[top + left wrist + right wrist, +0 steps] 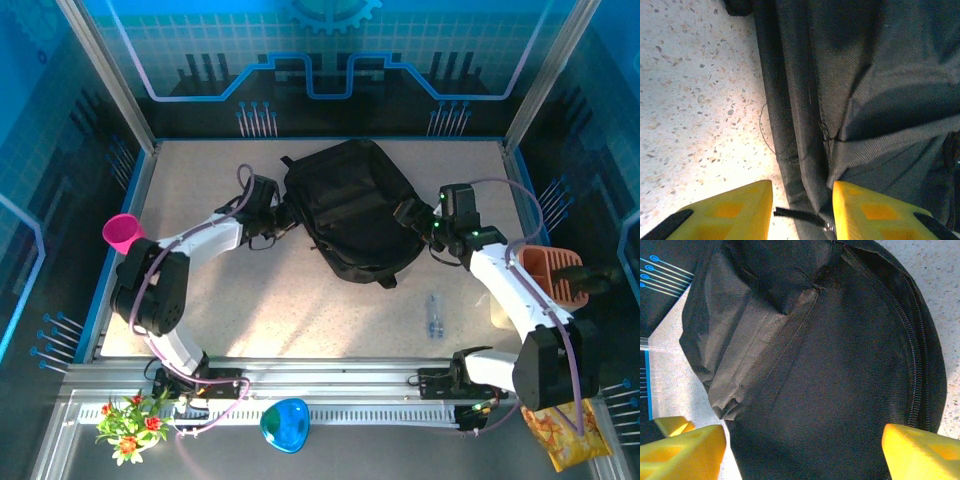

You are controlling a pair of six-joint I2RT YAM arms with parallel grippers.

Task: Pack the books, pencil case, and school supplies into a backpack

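On the table [200,300], centred toward the far edge: the backpack [350,210]. Flanked by the left gripper [282,213] at its left side and the right gripper [407,214] at its right. Nearer the front edge, right of centre: a slim pen-like item [433,316]. By the left edge, a cup [122,232]; by the right edge, a basket [552,276].
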